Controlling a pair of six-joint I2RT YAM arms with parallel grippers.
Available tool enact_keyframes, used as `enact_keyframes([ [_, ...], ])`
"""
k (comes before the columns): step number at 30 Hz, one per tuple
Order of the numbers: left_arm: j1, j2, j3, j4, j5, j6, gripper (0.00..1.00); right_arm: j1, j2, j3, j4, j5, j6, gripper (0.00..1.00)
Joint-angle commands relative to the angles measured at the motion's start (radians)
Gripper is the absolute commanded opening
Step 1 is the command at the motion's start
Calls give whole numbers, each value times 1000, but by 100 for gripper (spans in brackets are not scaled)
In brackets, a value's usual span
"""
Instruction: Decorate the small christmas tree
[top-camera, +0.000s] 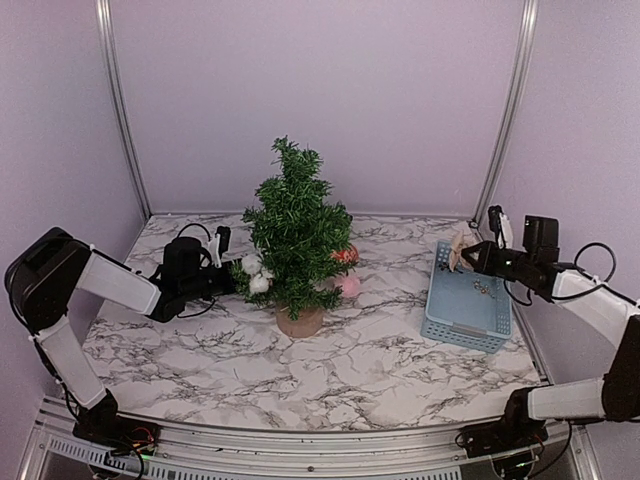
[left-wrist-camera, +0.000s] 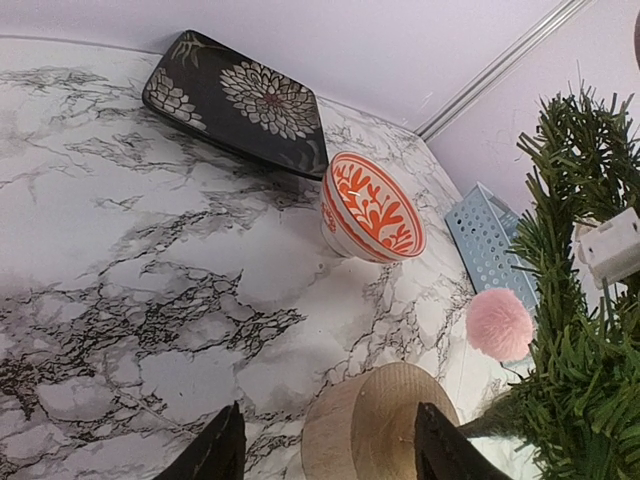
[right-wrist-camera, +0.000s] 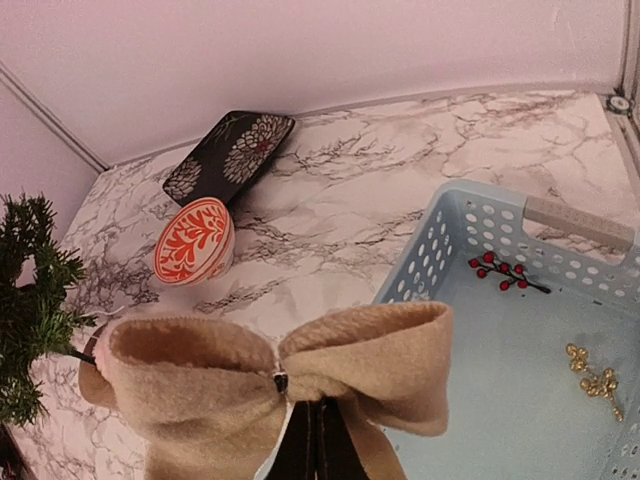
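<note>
As it looks light, bristly-soft and tippy, tree (top-camera: 295, 225), mid-table, wants steadying at wood base (left-wrist-camera: 375, 420); left gripper (top-camera: 220, 248) half-open, empty; right gripper (right-wrist-camera: 318, 440) pinches bow (right-wrist-camera: 270, 365).

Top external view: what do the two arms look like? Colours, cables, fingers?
Both the left arm and right arm have white link shells with black joint housings. Loose black cables loop at each wrist. Fingers are black and tapered; no markings visible.
</note>
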Motion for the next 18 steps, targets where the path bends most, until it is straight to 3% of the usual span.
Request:
enact_keyframes([
  [1,1,-45,-14,2,-10,33,58,99,-76,89,-16,-43,-147,0],
  [8,1,-62,-28,3,-10,27,58,375,-178,113,17,32,-292,0],
  [18,-1,-71,-24,3,-8,24,58,776,-113,173,3,239,-377,0],
])
